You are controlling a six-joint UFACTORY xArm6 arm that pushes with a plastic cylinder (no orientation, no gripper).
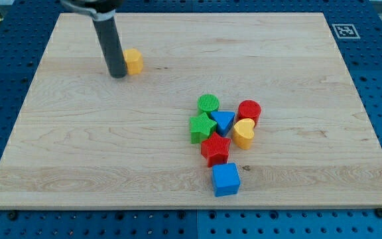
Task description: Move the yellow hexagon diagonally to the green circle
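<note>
The yellow hexagon [134,61] lies on the wooden board at the upper left. My tip [118,74] rests on the board right against the hexagon's left side. The green circle [209,103] stands at the top of a cluster of blocks right of the board's centre, well to the lower right of the hexagon.
The cluster holds a green star [202,127], a blue triangle [223,121], a red cylinder [249,111], a yellow heart [244,133] and a red star [215,149]. A blue cube [226,179] lies just below it. A marker tag [344,30] sits beyond the board's top right corner.
</note>
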